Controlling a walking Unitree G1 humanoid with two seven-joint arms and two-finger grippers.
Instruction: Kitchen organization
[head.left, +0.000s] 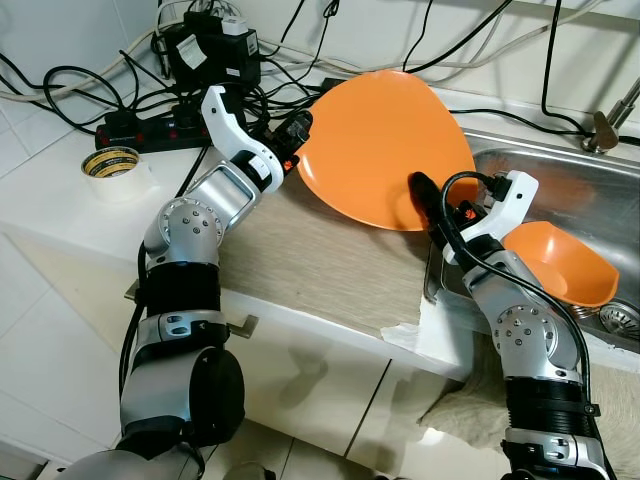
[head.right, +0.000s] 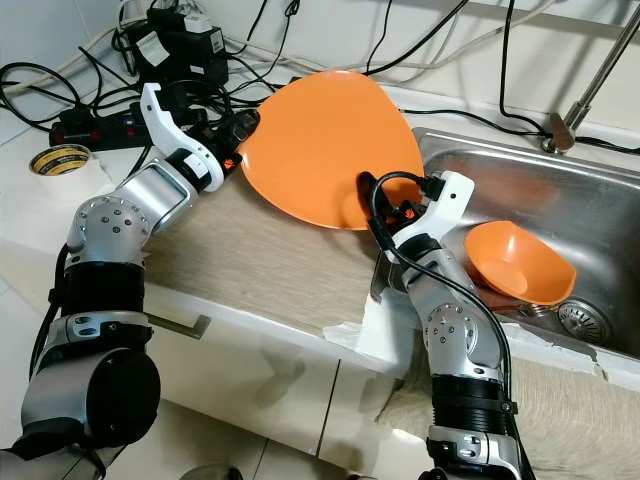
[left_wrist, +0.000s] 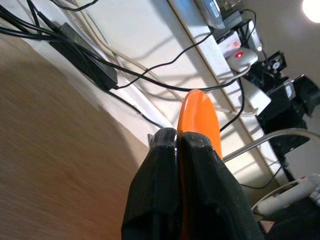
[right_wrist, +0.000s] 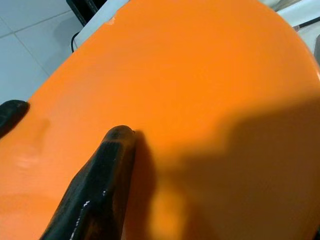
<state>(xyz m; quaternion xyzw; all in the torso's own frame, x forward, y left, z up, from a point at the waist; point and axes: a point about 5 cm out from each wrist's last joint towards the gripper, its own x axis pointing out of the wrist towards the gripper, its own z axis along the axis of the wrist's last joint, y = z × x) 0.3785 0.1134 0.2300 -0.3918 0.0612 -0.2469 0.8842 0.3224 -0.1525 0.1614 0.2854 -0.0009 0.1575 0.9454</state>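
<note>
Orange plate (head.left: 385, 145) held up, tilted, over the counter (head.left: 300, 260) beside the sink (head.left: 560, 180).
Left gripper (head.left: 297, 135) pinches its left edge; right gripper (head.left: 425, 205) grips its near edge, one finger hidden behind.

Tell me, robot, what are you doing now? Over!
Left gripper shut on orange plate rim. Right gripper at its opposite edge. Plate tilted above counter. Orange bowl in sink.

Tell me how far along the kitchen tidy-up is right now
Possibly done: one orange bowl already lies in the sink. In hand: the orange plate, tilted above the counter, with the left gripper shut on its rim and the right gripper at its lower edge. Left: setting the plate down. The tape roll remains on the counter.
</note>
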